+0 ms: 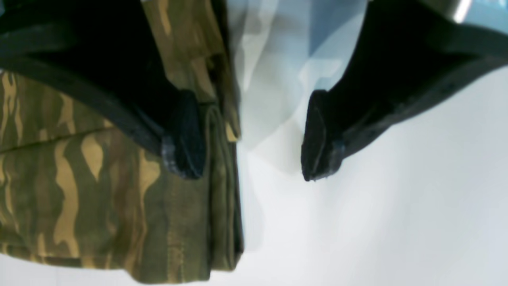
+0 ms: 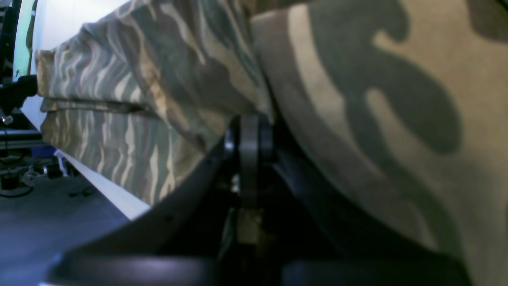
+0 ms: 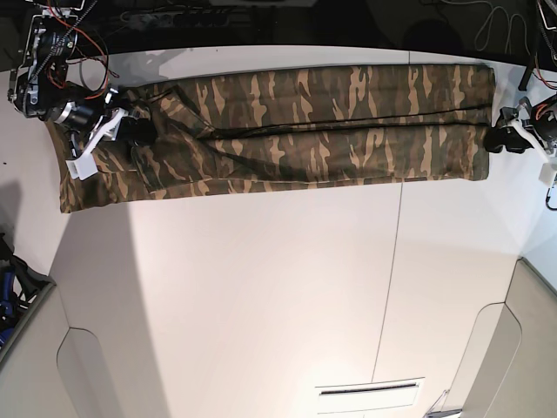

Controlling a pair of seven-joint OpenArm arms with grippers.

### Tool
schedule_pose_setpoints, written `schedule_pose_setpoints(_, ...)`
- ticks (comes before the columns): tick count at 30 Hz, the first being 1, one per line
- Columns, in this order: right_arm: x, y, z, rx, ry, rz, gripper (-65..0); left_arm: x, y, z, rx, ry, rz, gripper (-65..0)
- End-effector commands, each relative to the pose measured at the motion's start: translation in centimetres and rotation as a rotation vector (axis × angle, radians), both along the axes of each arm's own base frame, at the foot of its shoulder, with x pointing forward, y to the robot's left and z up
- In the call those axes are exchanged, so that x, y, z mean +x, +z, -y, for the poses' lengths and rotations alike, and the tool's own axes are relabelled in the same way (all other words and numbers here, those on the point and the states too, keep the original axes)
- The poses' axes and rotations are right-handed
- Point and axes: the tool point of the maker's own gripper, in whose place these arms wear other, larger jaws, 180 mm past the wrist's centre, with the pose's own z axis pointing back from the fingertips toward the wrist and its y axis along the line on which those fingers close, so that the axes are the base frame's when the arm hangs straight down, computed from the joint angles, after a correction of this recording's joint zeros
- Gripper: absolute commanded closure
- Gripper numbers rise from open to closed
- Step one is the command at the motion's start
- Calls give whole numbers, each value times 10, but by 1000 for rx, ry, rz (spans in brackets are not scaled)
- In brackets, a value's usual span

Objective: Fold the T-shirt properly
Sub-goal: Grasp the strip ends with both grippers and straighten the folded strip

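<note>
The camouflage T-shirt [image 3: 287, 131] lies as a long band across the base view's top – right gripper [image 3: 137, 132] pinched shut on cloth at its left end, left gripper [image 3: 498, 139] spread apart, straddling the right-end hem

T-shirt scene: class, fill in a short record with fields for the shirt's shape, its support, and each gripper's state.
shirt: T-shirt lies as a long folded strip
support: white table
left gripper: open at the strip's end edge, one finger on the cloth
right gripper: shut on the T-shirt at the other end
</note>
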Motion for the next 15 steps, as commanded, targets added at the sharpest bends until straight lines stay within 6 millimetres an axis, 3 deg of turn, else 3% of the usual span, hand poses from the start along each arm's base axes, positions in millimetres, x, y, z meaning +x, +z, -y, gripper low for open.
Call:
schedule_pose_setpoints(1,5,4,6,-17,-4,17,0,-2,6,-3,7,-24,-23,-421)
schedule_pose_setpoints(7,5,5,6,-16,-4,17,0,-14,4,11,-83,-32,-76,-421)
schedule_pose_setpoints(15,6,6,5,-8,-6,21,0,-45,-10,11,-90,-13,-122,-421)
